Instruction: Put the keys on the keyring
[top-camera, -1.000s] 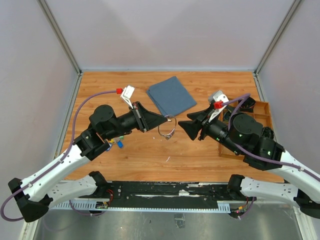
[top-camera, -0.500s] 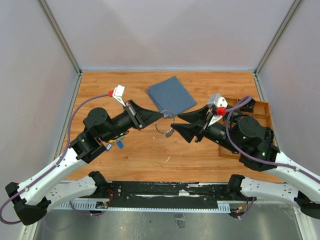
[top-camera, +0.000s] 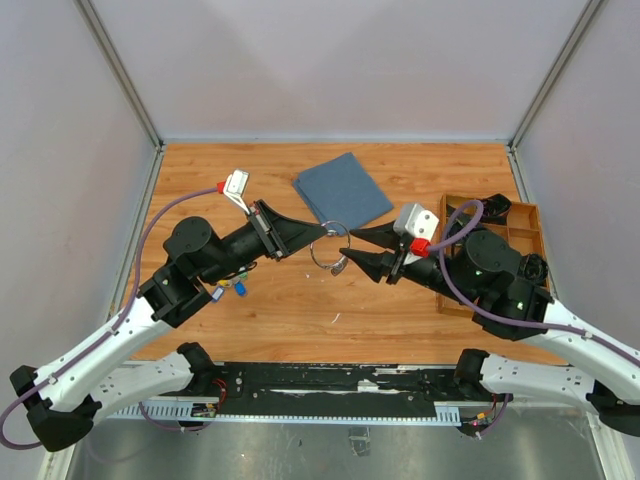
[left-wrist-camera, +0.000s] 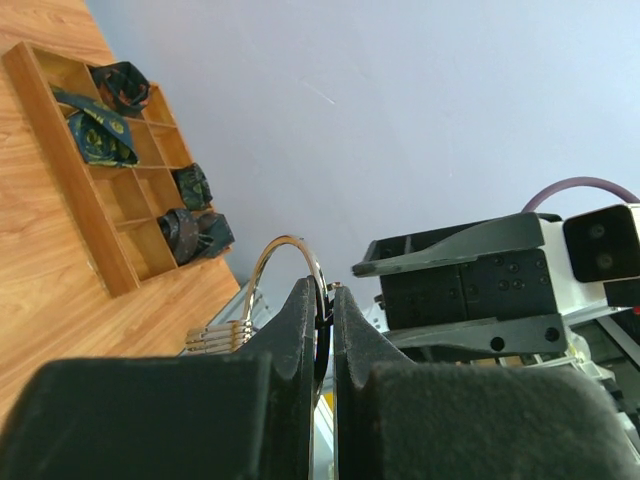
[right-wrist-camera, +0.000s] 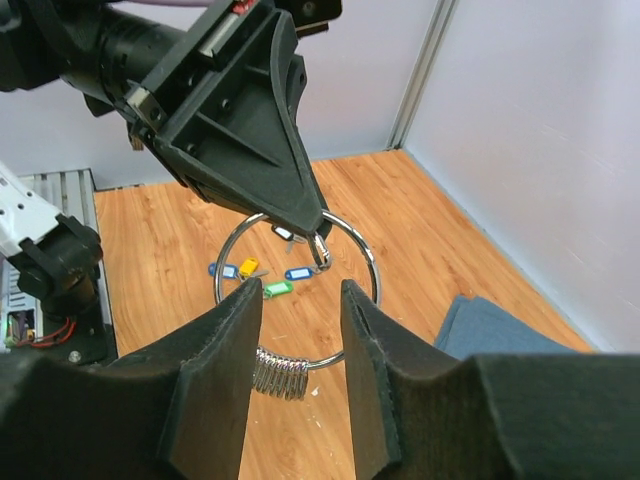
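The keyring (right-wrist-camera: 277, 373), pinched aloft mid-table by the left gripper (left-wrist-camera: 328, 300), is best taken squarely on its bare wire by the spread right gripper (right-wrist-camera: 297, 300), the keys (right-wrist-camera: 278, 289) being left on the table.

Robotics laboratory, set up as a test cell. A wooden tabletop (top-camera: 290, 300) is enclosed on three sides by plain pale panels (top-camera: 330, 60) held in aluminium posts (top-camera: 120, 70). Two black-and-white robot arms, left (top-camera: 110, 335) and right (top-camera: 560, 335), are bolted to a slotted metal rail (top-camera: 300, 408) along the near edge. A purple cable (top-camera: 152, 240) runs exposed along the left arm, and a small white camera (top-camera: 417, 220) sits on the right wrist. Furnishings are limited to a compartmented wooden tray (left-wrist-camera: 72, 190) and a folded blue cloth (top-camera: 343, 190). Nothing domestic or commercial is in sight.
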